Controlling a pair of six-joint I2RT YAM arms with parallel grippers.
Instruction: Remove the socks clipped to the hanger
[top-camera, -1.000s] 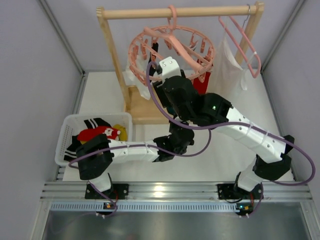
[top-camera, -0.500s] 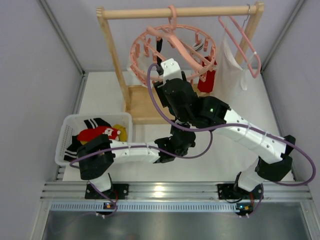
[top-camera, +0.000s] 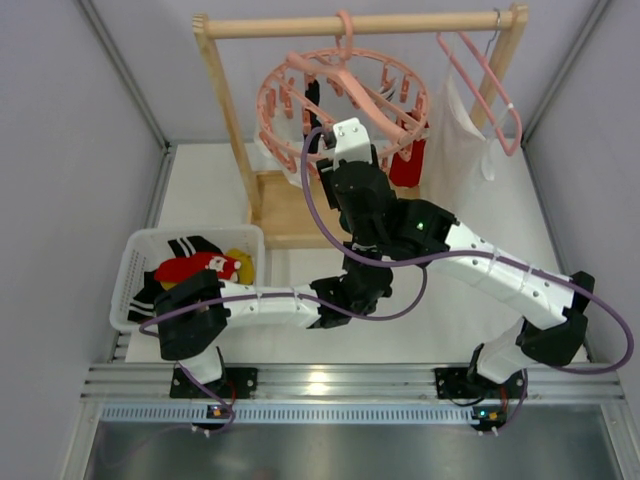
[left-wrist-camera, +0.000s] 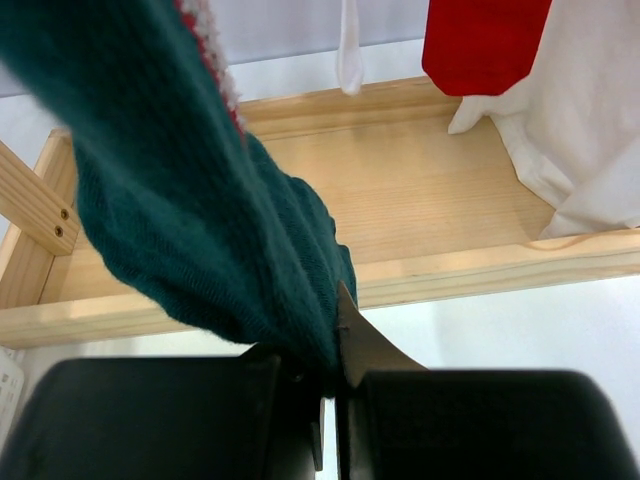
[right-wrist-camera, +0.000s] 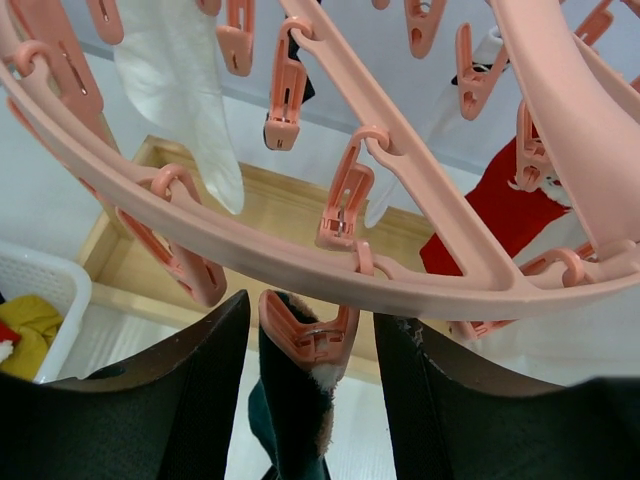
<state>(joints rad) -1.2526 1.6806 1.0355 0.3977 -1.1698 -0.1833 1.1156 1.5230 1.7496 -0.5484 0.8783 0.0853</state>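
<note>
The salmon-pink ring hanger (top-camera: 360, 92) hangs by its hook from the wooden rack's top bar. My right gripper (right-wrist-camera: 312, 312) is open just under the ring (right-wrist-camera: 250, 255). Between its fingers is a pink clip (right-wrist-camera: 305, 335) that pinches the top of a dark teal sock (right-wrist-camera: 290, 420). My left gripper (left-wrist-camera: 325, 365) is shut on the lower end of that teal sock (left-wrist-camera: 200, 220); in the top view it is hidden under the right arm. A red sock (top-camera: 405, 165), a white sock (right-wrist-camera: 185, 90) and a black sock (top-camera: 312, 100) hang from other clips.
The wooden rack (top-camera: 225, 110) has a low shelf (left-wrist-camera: 420, 190). A plain pink coat hanger (top-camera: 490, 90) carries a white garment (top-camera: 460, 150) at the right. A white basket (top-camera: 135, 262) at the left holds several socks. Grey walls enclose the table.
The right gripper has shifted slightly right under the ring, and the ring hanger has swung a little. The left arm has barely moved and still holds the sock.
</note>
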